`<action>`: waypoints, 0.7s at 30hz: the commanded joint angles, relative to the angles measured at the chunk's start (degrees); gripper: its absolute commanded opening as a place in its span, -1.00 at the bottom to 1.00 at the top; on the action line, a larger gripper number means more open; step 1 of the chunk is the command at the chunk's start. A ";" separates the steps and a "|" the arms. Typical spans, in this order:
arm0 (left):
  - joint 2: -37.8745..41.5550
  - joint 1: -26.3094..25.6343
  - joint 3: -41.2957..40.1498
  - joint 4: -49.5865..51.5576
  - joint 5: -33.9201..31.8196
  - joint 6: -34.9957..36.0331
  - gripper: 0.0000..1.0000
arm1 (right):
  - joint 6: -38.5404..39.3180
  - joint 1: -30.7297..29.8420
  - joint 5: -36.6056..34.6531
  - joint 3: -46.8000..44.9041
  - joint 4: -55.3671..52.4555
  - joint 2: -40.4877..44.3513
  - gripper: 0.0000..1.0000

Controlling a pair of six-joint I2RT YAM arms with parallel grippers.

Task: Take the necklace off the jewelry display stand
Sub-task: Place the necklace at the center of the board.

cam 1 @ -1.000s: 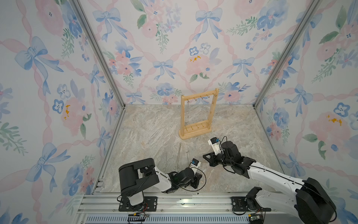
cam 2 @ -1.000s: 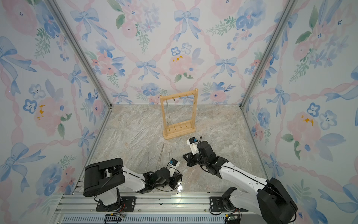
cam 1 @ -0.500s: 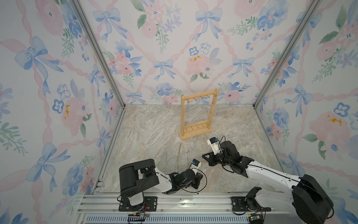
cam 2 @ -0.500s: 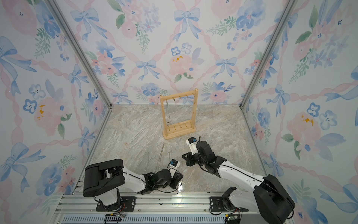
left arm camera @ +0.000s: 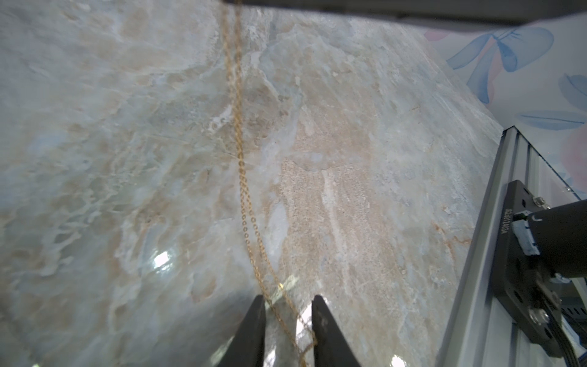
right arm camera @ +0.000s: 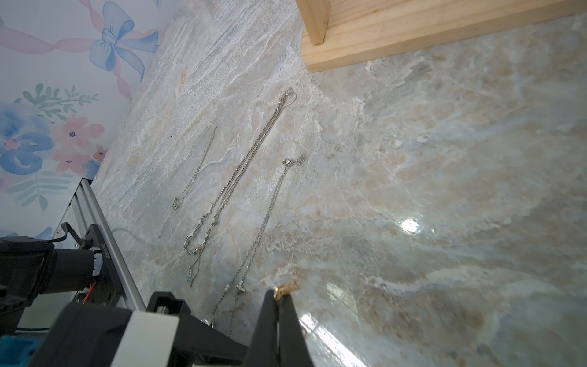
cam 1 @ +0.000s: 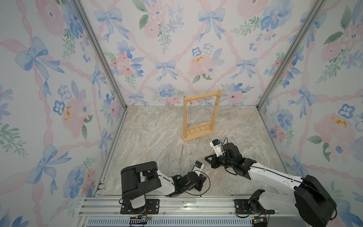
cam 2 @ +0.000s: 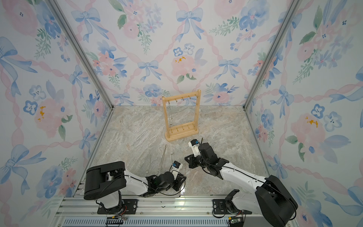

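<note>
- Left gripper (left arm camera: 288,298), near edge: jaws spread, the gold necklace (left arm camera: 242,184) lying loose between them on the tabletop (cam 1: 157,127). Lift straight up so that no link snags.
- Right gripper (right arm camera: 279,294), farther right: jaws pressed together, pinching the gold necklace's other end. Lower it before you let go.
- Silver necklaces (right arm camera: 247,159), three, left of it: keep the gold one clear of them.
- Jewelry display stand (cam 1: 198,134), far centre: the hanging necklace (cam 1: 190,114) is on its left hook.
- Hard to see: the gold necklace is too fine for both top views, and its ends are cut off in the left wrist view.
</note>
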State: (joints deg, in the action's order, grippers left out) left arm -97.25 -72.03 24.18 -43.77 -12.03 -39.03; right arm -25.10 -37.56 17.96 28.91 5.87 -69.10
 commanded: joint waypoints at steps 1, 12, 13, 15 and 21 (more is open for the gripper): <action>-1.28 -0.33 -0.96 7.91 -0.89 0.86 -0.43 | -0.78 0.38 -0.55 1.45 -0.41 -1.50 -1.00; -0.15 -1.24 -2.25 8.07 -1.25 0.38 -0.43 | -2.47 1.70 -1.25 4.83 -2.78 -7.42 -1.00; -0.06 -1.27 -2.32 8.02 -1.39 0.34 -0.43 | -2.58 1.79 -1.32 5.09 -2.92 -7.94 -1.00; 0.08 -1.36 -2.54 8.08 -1.41 0.26 -0.44 | -2.83 1.99 -1.34 6.09 -3.38 -9.30 -1.00; 0.41 -1.80 -3.09 8.08 -1.64 -0.11 -0.44 | -3.61 2.48 -1.60 8.37 -4.17 -13.07 -1.00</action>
State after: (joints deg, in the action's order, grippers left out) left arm -96.49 -73.23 23.31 -43.59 -13.74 -39.05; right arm -27.68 -35.92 17.10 35.70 3.49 -80.88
